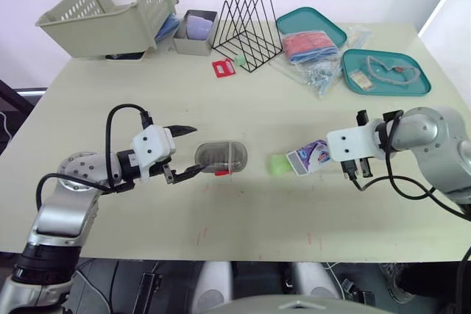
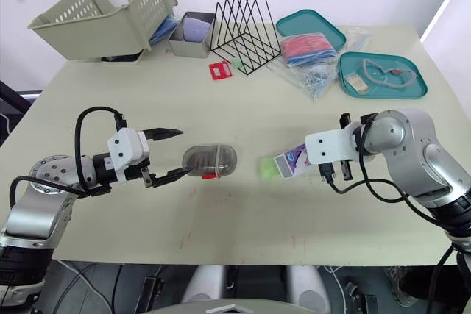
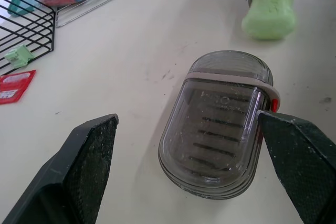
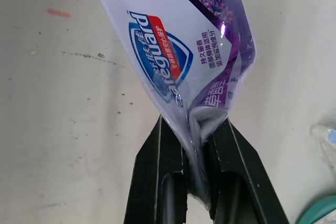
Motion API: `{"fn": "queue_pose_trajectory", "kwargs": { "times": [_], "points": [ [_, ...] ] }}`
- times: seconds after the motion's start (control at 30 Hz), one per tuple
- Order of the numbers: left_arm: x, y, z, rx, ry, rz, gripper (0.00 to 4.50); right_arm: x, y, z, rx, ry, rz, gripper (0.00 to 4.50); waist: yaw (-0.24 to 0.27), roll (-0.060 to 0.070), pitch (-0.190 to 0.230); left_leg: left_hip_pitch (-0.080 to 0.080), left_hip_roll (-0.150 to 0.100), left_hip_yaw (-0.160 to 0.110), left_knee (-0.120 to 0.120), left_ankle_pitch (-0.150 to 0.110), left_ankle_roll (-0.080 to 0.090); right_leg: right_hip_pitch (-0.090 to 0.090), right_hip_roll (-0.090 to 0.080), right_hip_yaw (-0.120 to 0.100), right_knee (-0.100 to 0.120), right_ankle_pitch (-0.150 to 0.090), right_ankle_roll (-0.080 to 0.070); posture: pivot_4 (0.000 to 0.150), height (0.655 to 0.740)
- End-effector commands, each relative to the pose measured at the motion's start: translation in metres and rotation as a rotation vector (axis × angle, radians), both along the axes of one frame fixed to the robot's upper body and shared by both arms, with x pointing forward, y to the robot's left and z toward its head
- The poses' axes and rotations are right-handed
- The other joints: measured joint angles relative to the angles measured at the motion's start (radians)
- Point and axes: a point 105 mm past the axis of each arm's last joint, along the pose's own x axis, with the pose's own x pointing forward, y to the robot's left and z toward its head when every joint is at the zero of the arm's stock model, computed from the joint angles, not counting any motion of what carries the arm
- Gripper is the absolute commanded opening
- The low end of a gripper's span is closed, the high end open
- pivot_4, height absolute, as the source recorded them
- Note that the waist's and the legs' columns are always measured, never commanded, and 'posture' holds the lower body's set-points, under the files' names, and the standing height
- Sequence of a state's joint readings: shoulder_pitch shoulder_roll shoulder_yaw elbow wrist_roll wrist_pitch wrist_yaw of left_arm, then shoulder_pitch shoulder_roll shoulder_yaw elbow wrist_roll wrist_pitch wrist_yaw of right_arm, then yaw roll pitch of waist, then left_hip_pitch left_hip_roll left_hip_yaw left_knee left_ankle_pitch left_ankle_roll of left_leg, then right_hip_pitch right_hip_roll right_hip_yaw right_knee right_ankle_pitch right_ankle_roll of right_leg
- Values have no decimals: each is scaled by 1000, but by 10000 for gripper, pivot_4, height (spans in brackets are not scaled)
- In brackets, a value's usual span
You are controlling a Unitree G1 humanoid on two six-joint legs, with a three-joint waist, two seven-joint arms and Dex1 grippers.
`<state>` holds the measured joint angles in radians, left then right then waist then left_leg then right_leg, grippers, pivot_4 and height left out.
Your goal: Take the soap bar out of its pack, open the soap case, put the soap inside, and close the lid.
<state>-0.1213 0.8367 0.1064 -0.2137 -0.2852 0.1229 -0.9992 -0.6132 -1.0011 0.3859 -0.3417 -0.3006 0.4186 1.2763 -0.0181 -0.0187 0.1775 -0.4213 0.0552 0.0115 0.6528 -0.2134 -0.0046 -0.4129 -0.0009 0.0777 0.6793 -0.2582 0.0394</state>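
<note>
Right gripper [image 4: 193, 129] jaws pinch purple-white Safeguard pack [image 4: 178, 51], green soap bar [image 1: 278, 164] half hidden; left gripper [image 1: 196, 150] jaws gape around smoky case [image 3: 220, 124].

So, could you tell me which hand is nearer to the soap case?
Left. The left hand sits at the soap case's end, open fingers either side of it. The right hand is across the table, shut on the soap pack.
</note>
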Motion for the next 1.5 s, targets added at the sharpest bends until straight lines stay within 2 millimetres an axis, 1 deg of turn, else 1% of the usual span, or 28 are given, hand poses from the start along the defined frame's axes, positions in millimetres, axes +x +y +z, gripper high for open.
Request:
{"fn": "queue_pose_trajectory", "kwargs": {
  "times": [0.03,0.2,0.3,0.33,0.4,0.47,0.53,0.63,0.67,0.7,0.77,0.8,0.87,0.9,0.93,0.97,1.0,1.03,1.1,1.13,1.2,1.27,1.43,1.5],
  "points": [
    [2,-1,6,7,-34,-11,45000,-9,-6,16,16,-30,-6,2731,4,0,0,0,0,1,0,0,0,0,0,0,0,0,0,1500,7400],
    [2,3,10,13,-35,-14,45000,-8,-45,25,-22,-57,-131,2731,5,0,0,-1,0,1,0,0,0,0,-1,1,-1,0,0,1500,7400],
    [1,3,16,-8,-31,-24,45000,-9,-59,27,-11,-66,-193,2731,2,0,0,0,0,2,0,0,0,0,-1,1,0,0,0,1500,7400],
    [-1,-1,23,-50,-21,-38,45000,-6,-68,28,20,-86,-255,2731,1,0,0,1,0,2,0,0,0,0,0,2,0,-1,0,1500,7400],
    [-7,-9,31,-117,12,-75,45000,5,-83,32,138,-139,-406,2731,0,-1,0,2,1,2,0,0,0,0,0,2,1,-2,2,1500,7400],
    [-13,-15,33,-134,41,-107,45000,22,-98,34,302,-196,-633,2731,-5,-1,0,2,1,3,0,0,0,0,0,3,1,-2,3,1500,7400],
    [-13,-18,30,-126,48,-113,45000,31,-113,26,424,-197,-857,2731,-11,-1,0,3,0,4,0,0,0,1,0,4,1,-1,2,1500,7400],
    [-10,-20,26,-112,52,-113,45000,33,-125,12,475,-180,-1013,2731,-13,-1,0,3,0,4,-1,0,0,1,0,4,1,1,0,1500,7400],
    [-9,-21,24,-106,51,-114,45000,34,-125,11,497,-176,-1040,5701,-13,-1,0,3,-1,3,-2,0,0,1,0,4,1,0,0,1500,7400],
    [-7,-21,23,-101,49,-115,45000,33,-124,14,518,-178,-1048,9418,-14,-1,0,2,-1,3,-3,0,0,1,0,4,0,0,0,1500,7400],
    [-4,-21,23,-97,46,-116,45000,32,-122,27,557,-204,-1039,17548,-17,-1,0,2,-1,3,-3,0,0,0,0,5,0,0,0,1500,7400],
    [-3,-20,23,-96,46,-117,45000,30,-122,36,569,-223,-1029,23244,-18,-1,0,1,-1,3,-3,0,0,0,0,5,0,0,0,1500,7400],
    [-1,-20,22,-93,48,-120,45000,26,-120,52,564,-281,-993,32936,-20,0,0,1,-1,3,-3,0,0,0,0,5,0,0,0,1500,7400],
    [0,-19,21,-91,49,-122,45000,21,-108,62,555,-295,-916,37084,-21,0,0,2,-1,3,-3,0,0,0,0,5,0,0,0,1500,7400],
    [1,-19,20,-90,50,-123,45000,16,-96,70,549,-298,-845,39198,-22,1,1,2,-1,3,-3,0,0,0,0,5,0,0,1,1500,7400],
    [1,-19,20,-88,50,-124,45000,12,-88,74,545,-295,-799,44300,-24,0,1,2,-1,3,-3,0,0,0,0,5,0,0,1,1500,7400],
    [2,-17,20,-87,51,-123,45000,5,-70,83,557,-290,-693,44765,-25,0,1,3,-1,4,-4,0,0,0,0,5,0,-1,2,1500,7400],
    [3,-17,20,-85,50,-123,45000,0,-60,88,565,-286,-628,44765,-26,0,1,3,0,4,-4,0,0,0,1,4,0,-2,4,1500,7400],
    [5,-12,21,-74,48,-118,45000,-17,-28,99,618,-244,-416,44765,-25,0,1,3,1,3,-4,0,0,0,2,4,0,-2,4,1500,7400],
    [5,-9,22,-65,50,-114,45000,-27,-11,99,662,-198,-301,44765,-24,0,1,4,1,3,-4,0,0,0,1,4,0,-2,4,1500,7400],
    [6,-3,22,-45,53,-104,45000,-43,10,93,714,-111,-147,44765,-23,-3,0,3,0,4,-3,0,0,1,1,4,0,-2,5,1500,7400],
    [7,2,22,-28,60,-96,45000,-52,21,81,760,-16,-65,44765,-22,-3,0,3,0,3,-3,0,0,1,1,4,-1,-2,5,1500,7400],
    [4,14,20,30,99,-93,45000,-59,44,57,863,141,79,44765,-22,-4,0,3,0,4,-2,0,0,1,0,4,-1,-2,5,1500,7400],
    [3,15,20,40,110,-100,45000,-53,46,49,889,152,66,44765,-23,-4,0,3,0,4,-2,0,0,1,0,4,0,-2,4,1500,7400]
  ]
}}
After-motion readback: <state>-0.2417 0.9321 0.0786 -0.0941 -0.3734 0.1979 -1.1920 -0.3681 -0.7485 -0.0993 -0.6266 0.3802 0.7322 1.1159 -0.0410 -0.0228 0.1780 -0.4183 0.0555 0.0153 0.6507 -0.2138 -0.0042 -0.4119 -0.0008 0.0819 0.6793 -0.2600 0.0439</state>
